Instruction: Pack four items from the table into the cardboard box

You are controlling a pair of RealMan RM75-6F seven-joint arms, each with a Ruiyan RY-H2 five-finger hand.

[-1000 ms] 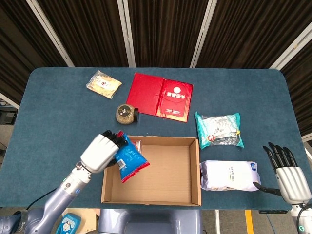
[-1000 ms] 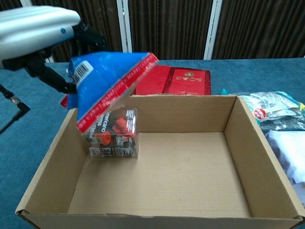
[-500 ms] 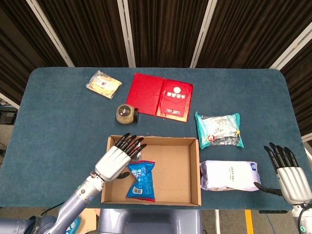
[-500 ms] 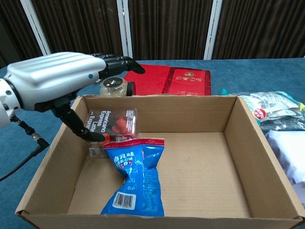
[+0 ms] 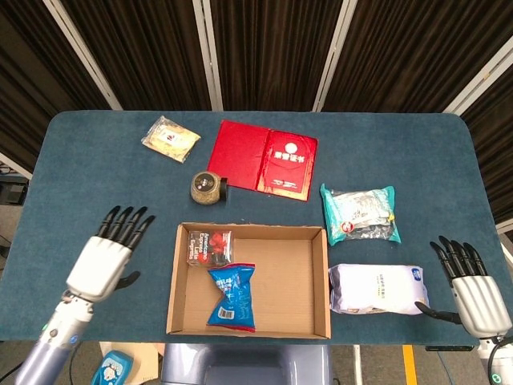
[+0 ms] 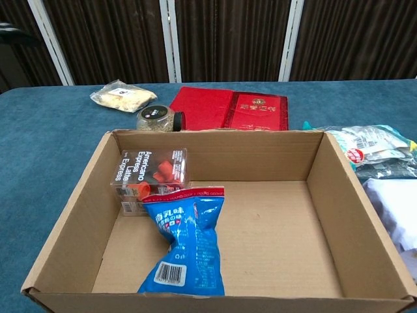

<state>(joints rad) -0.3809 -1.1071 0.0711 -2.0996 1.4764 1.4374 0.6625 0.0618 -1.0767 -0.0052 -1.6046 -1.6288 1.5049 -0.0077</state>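
Observation:
The cardboard box [image 5: 313,281] [image 6: 326,156] sits at the table's front middle. Inside lie a blue snack bag [image 5: 230,296] [image 6: 186,244] and a clear coffee packet [image 5: 208,245] [image 6: 150,176] in the far left corner. My left hand [image 5: 107,255] hovers left of the box, fingers spread, holding nothing. My right hand [image 5: 470,289] is at the front right edge, fingers apart and empty, beside a white bag [image 5: 375,289] [image 6: 394,212]. A teal-edged clear bag [image 5: 360,213] [image 6: 368,150] lies behind the white one. Only my left hand's fingertips show in the chest view.
Behind the box lie a red folder [image 5: 264,158] [image 6: 228,109], a small jar [image 5: 205,188] [image 6: 158,120] and a tan snack pouch [image 5: 170,139] [image 6: 122,95]. The blue table [image 5: 96,192] stretches well beyond my hands.
My left hand let go of the blue snack bag, which dropped into the box, then pulled out leftward to hover beside the box. The right hand barely moved.

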